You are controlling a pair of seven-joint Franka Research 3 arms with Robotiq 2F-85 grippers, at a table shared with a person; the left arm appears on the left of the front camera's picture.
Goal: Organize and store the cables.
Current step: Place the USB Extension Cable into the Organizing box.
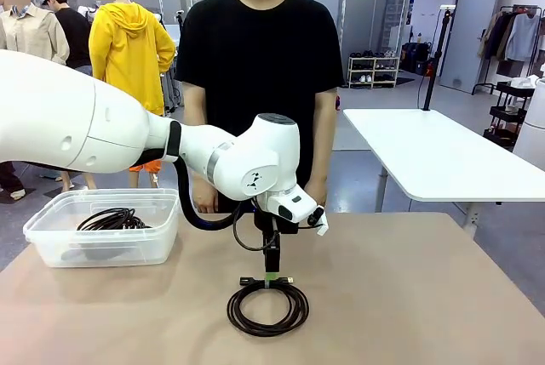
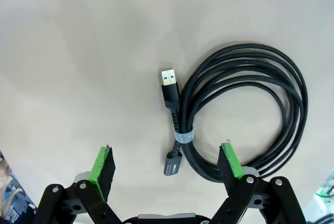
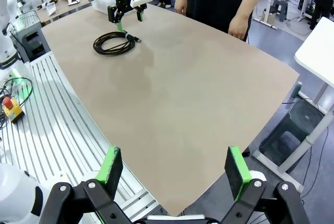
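On the tan table (image 1: 409, 297), near the front-centre, one coiled black cable (image 1: 267, 307) lies flat, with its two plug ends side by side at the coil's far edge. Left gripper (image 1: 271, 278) hangs straight down over those plug ends, its arm reaching in from the left across the middle. Left wrist view: fingers spread wide, green pads (image 2: 103, 165) either side of the bound section, nothing between them gripped; can't tell from it whether the tips touch the table. Same view shows the cable (image 2: 250, 114) as several loops held by a pale tie (image 2: 183, 138) near the plugs, a USB-A plug (image 2: 168, 80) with a blue insert pointing away from the coil, and a second grey plug end (image 2: 172, 164) just past the tie, between the pads. A clear plastic bin (image 1: 102, 242) sits at the table's left far side, well apart from the loose coil, with another black coiled cable (image 1: 113, 219) inside. Right gripper (image 3: 175, 169) is off the near-right table corner, above the edge and the floor, pads spread apart, holding nothing; its view looks across the bare tabletop to the left gripper (image 3: 120, 23) and the coil (image 3: 112, 43) at the far end. Person in a black shirt (image 1: 260, 50) stands at the far side, hands (image 1: 203, 199) down by the table edge, not touching the cable.
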